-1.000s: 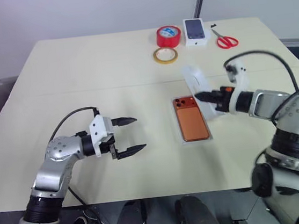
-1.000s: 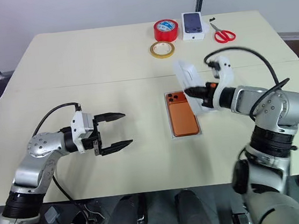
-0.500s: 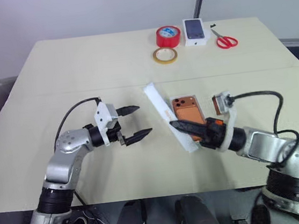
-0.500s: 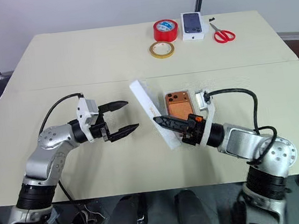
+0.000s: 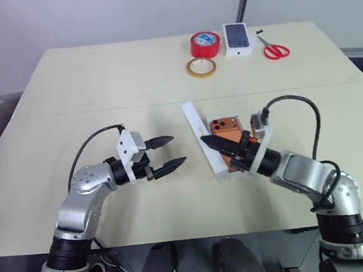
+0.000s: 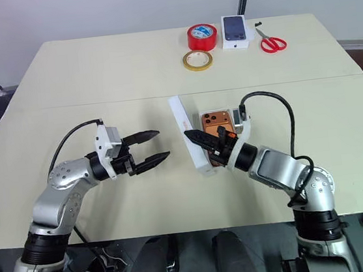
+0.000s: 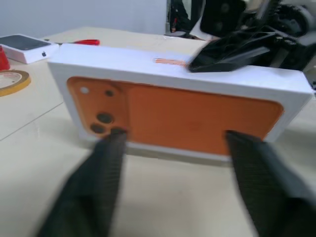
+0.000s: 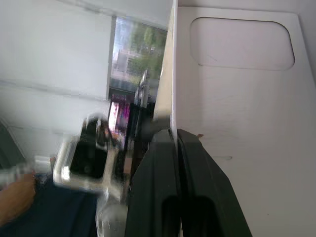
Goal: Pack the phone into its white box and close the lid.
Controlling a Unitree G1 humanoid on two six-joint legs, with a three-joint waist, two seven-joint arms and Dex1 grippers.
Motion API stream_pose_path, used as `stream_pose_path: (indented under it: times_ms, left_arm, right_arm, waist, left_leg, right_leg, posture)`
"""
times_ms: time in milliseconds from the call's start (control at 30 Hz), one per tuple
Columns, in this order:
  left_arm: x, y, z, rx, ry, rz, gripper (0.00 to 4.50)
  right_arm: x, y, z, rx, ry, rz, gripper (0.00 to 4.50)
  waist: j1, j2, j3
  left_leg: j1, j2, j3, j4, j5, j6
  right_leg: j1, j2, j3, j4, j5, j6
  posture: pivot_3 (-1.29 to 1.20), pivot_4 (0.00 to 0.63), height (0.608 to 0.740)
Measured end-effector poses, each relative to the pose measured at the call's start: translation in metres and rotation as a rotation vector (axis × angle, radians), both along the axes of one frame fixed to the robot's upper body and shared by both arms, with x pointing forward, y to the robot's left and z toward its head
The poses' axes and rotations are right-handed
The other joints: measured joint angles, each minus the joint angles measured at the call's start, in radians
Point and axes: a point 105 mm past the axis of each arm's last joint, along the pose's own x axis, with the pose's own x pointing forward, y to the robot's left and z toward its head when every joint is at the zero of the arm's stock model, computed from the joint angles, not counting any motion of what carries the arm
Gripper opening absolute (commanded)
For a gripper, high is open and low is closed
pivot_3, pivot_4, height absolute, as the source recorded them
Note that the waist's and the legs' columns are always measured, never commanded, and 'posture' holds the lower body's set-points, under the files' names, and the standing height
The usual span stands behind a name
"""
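Right gripper (image 6: pixel 195 136): clenched on lid (image 6: pixel 185 131) wall (lid upright).
Left gripper (image 6: pixel 155 146): released, near.
Advice: lower lid squarely over phone (image 6: pixel 215 123).

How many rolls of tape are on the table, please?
2. The red tape roll stands at the table's far side, beside the small white box with a phone picture. The yellowish tape roll lies flat just in front of it.

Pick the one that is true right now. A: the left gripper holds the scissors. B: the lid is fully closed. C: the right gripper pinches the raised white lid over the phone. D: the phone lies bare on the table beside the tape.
C: the right gripper is shut on the edge of the white lid, which stands tilted up beside the phone.
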Motion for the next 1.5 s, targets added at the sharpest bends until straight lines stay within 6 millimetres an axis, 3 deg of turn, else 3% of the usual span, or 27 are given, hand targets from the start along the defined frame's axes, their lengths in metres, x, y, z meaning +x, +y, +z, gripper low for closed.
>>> stream_pose_path:
  times_ms: [100,300,600,700,900,1000,1100,1200,1400,1500]
  left_arm:
    - [0.004,-0.012,-0.010,-0.017,0.020,0.020,0.11]
    - [0.018,-0.034,-0.031,0.028,0.020,0.068,0.04]
    - [0.027,-0.061,-0.030,0.011,0.012,0.009,0.04]
    - [0.030,-0.074,-0.027,0.002,0.000,-0.016,0.00]
    - [0.024,-0.108,-0.022,-0.006,-0.040,-0.116,0.00]
    - [0.020,-0.126,-0.019,-0.022,-0.041,-0.159,0.00]
    - [0.020,-0.130,-0.019,-0.025,-0.035,-0.171,0.00]
    - [0.020,-0.129,-0.025,-0.008,0.007,-0.176,0.00]
    - [0.021,-0.115,-0.015,0.000,-0.005,-0.143,0.00]
    - [0.033,-0.089,-0.004,-0.024,0.010,-0.053,0.00]
  right_arm:
    - [0.011,0.000,0.003,0.007,0.022,-0.038,0.00]
    - [0.013,-0.011,-0.011,-0.022,0.063,-0.054,0.00]
    - [0.004,-0.033,-0.011,-0.089,0.021,-0.083,0.00]
    - [0.002,-0.043,-0.014,-0.091,0.028,-0.117,0.92]
    - [0.007,-0.090,-0.020,-0.140,0.048,-0.299,3.97]
    - [0.014,-0.116,-0.015,-0.172,0.018,-0.420,3.97]
    - [0.020,-0.136,-0.010,-0.271,-0.045,-0.508,3.97]
    - [0.028,-0.144,-0.009,-0.508,-0.163,-0.510,3.19]
    - [0.039,-0.126,-0.021,-0.900,-0.418,-0.352,0.08]
    - [0.044,-0.114,-0.023,-1.014,-0.542,-0.287,0.03]
  waist:
    - [0.003,0.000,0.000]
    - [0.003,0.000,0.000]
    - [0.009,0.000,0.000]
    - [0.020,0.000,0.000]
    - [0.026,0.000,0.000]
    - [0.023,0.000,0.000]
    - [0.018,0.001,-0.001]
    - [0.016,0.002,0.000]
    - [0.013,0.002,0.000]
    - [0.006,0.002,0.000]
  left_leg:
    - [0.000,0.000,0.000,0.000,0.000,0.000]
    - [-0.001,0.000,0.000,0.000,0.000,0.000]
    - [0.000,-0.001,0.000,0.001,0.000,0.000]
    - [-0.001,-0.001,0.000,0.001,0.000,0.001]
    - [-0.001,-0.002,0.000,0.002,0.000,0.001]
    - [-0.001,-0.002,0.000,0.001,0.000,0.001]
    - [0.000,-0.001,0.001,0.001,0.000,0.001]
    - [-0.001,-0.001,0.001,0.001,0.000,0.001]
    - [-0.001,0.000,0.001,0.000,0.000,0.001]
    - [-0.001,0.000,0.000,0.001,0.000,0.001]
  right_leg:
    - [0.000,0.000,0.000,0.000,0.000,0.000]
    - [0.000,0.000,0.000,0.000,0.000,0.000]
    - [0.001,0.000,0.000,-0.001,0.000,0.000]
    - [0.002,0.000,0.000,-0.002,0.000,0.000]
    - [0.002,0.000,0.000,-0.003,0.001,0.001]
    - [0.002,0.002,0.001,-0.003,0.001,0.002]
    - [0.001,0.003,0.001,-0.003,0.001,0.002]
    - [0.000,0.003,0.002,-0.002,0.001,0.002]
    - [0.000,0.004,0.002,-0.002,0.001,0.002]
    - [0.000,0.003,0.002,-0.002,0.001,0.002]
  posture:
    - [0.00,0.150,0.740]
    - [0.00,0.150,0.740]
    - [0.00,0.150,0.740]
    - [0.00,0.150,0.740]
    - [0.00,0.150,0.740]
    - [0.00,0.150,0.740]
    - [0.00,0.150,0.740]
    - [0.00,0.150,0.740]
    - [0.00,0.150,0.740]
    - [0.00,0.150,0.740]
